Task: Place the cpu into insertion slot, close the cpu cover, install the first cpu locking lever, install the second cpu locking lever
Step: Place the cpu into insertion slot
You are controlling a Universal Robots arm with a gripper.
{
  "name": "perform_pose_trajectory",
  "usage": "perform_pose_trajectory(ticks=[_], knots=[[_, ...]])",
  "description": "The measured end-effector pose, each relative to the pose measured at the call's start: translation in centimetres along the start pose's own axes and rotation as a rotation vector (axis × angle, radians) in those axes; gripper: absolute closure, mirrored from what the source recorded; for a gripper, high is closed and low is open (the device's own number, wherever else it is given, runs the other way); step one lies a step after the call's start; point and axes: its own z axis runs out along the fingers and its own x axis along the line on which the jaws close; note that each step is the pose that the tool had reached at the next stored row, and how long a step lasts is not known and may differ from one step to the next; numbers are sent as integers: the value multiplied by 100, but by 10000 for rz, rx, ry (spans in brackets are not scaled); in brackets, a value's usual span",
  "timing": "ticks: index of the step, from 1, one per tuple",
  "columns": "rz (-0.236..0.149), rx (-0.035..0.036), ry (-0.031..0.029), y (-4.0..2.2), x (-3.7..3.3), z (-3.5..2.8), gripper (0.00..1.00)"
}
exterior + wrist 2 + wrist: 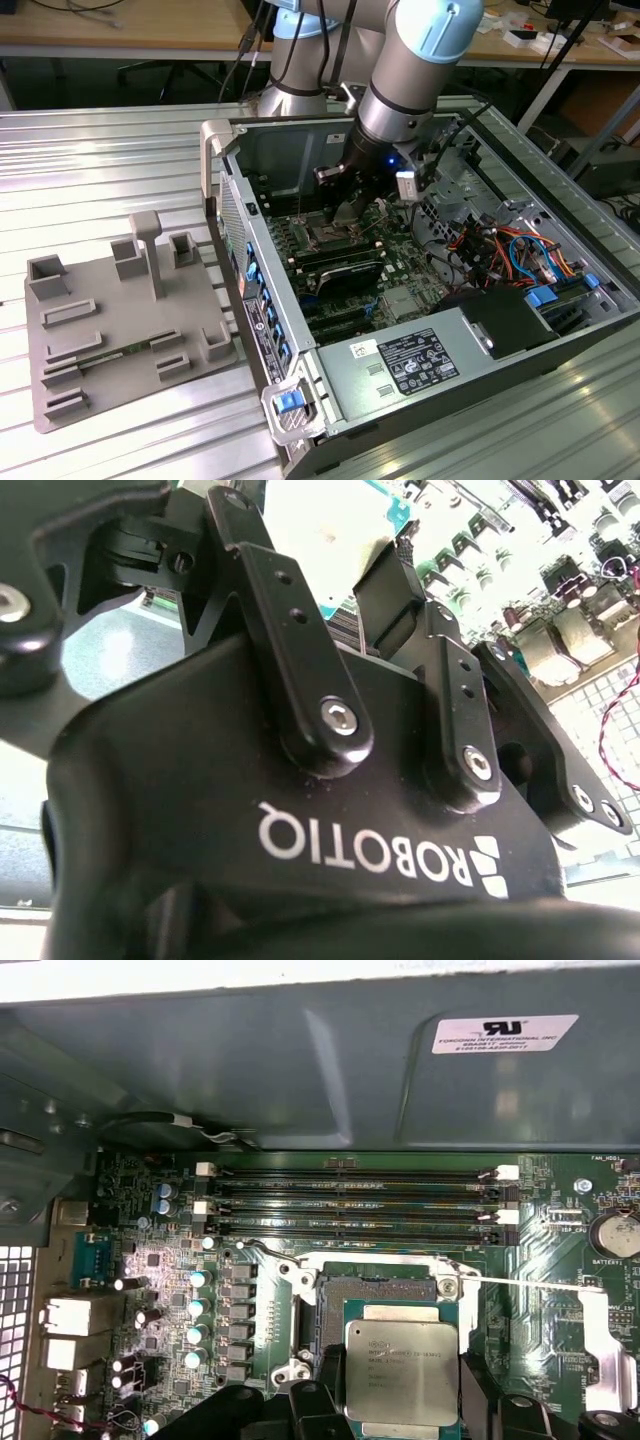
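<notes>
The arm (420,60) is reaching down into an open computer case (270,330) that is lying on a ribbed metal tabletop (120,130). Its end effector (403,1398) is hanging low over the green circuit board (560,1230), close to the case's back wall.

In the first wrist view the end effector is clenching the chip (402,1368). One dark finger (328,1392) is pressing on one side of it and a second finger is pressing on the opposite side. The chip is sitting flat, its silver face turned up toward the camera.

The chip is overlapping one edge of the socket (375,1292). The socket's dark field is lying uncovered between the chip and the long black memory slots (350,1200). Whether the chip is already touching the socket cannot be told.

A thin metal lever (530,1286) is stretching from the socket's corner out across the board. In the exterior view the socket (328,236) is showing just below the end effector.

On the tabletop, right beside the case on the exterior view's left, a grey holder plate (110,320) with upright blocks is resting.
</notes>
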Motion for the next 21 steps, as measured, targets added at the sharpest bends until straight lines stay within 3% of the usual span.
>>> perform_pose_trajectory(ticks=[21], knots=[[1, 0, 1, 1, 41, 7, 45]])
